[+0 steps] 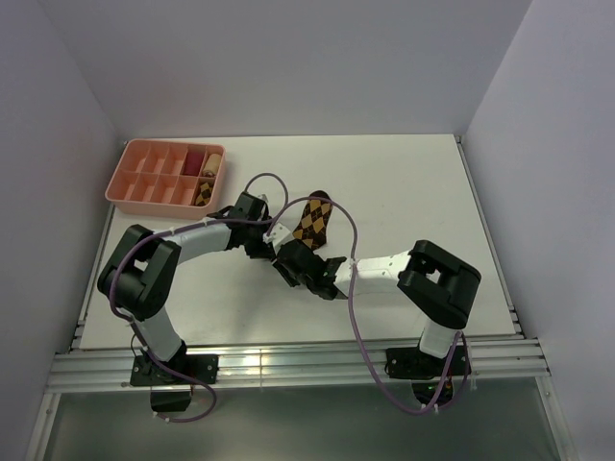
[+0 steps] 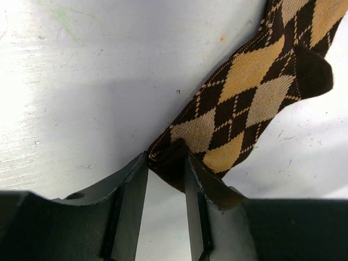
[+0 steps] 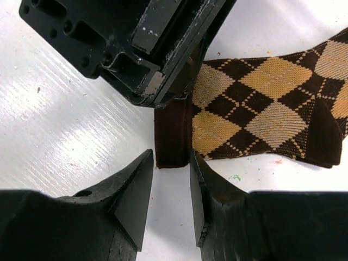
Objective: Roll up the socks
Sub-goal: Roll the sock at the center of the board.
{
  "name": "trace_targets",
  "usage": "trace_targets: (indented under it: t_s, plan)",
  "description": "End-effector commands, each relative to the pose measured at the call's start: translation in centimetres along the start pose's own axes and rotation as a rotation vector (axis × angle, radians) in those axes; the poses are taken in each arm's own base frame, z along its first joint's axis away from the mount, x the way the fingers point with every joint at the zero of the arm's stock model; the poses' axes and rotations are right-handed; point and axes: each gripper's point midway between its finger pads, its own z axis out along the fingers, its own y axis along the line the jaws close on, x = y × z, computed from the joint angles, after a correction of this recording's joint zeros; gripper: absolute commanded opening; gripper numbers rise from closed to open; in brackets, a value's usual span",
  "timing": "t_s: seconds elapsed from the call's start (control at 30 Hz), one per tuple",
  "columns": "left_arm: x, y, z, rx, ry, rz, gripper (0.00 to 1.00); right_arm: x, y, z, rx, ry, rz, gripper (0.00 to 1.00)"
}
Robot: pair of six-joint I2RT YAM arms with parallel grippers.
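An argyle sock in dark brown and tan lies flat on the white table, toe pointing away, plain dark cuff toward the arms. Whether a second sock lies under it I cannot tell. My left gripper has the bunched cuff wedged between its fingertips, fabric touching both pads, as the left wrist view shows. The sock runs off to the upper right there. My right gripper stands open astride the cuff's near corner, a sliver of table showing beside one finger. The sock stretches right, and the left gripper sits just beyond.
A pink divided tray stands at the back left. It holds a reddish roll, a beige roll and an argyle-patterned roll. Both arms meet near the table's middle, their purple cables looping over them.
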Motion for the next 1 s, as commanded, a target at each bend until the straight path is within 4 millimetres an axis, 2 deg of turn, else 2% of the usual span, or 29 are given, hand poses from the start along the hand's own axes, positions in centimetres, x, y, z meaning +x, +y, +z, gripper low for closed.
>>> trace_targets:
  t_s: [0.0, 0.27, 0.43, 0.73, 0.9, 0.97]
  plan:
    - [3.3, 4.0, 0.9, -0.148, 0.111, 0.028, 0.40, -2.4, 0.8, -0.1, -0.009, -0.066, -0.002, 0.41]
    - [3.0, 3.9, 0.8, -0.151, 0.107, 0.030, 0.40, -4.0, 1.5, -0.9, -0.039, -0.104, 0.009, 0.41]
    - [3.1, 3.8, 0.8, -0.145, 0.110, 0.032, 0.40, -4.1, 1.7, -0.8, -0.050, -0.113, 0.025, 0.41]
    - [2.9, 3.8, 0.5, -0.151, 0.119, 0.047, 0.39, -1.0, 1.9, 1.6, -0.032, -0.042, 0.000, 0.41]
    - [2.7, 3.9, 0.4, -0.145, 0.118, 0.040, 0.39, 2.1, 1.7, 2.7, -0.009, 0.033, -0.017, 0.41]
    - [2.6, 3.9, 0.4, -0.143, 0.121, 0.038, 0.39, 2.6, 1.7, 2.7, -0.003, 0.045, -0.014, 0.41]
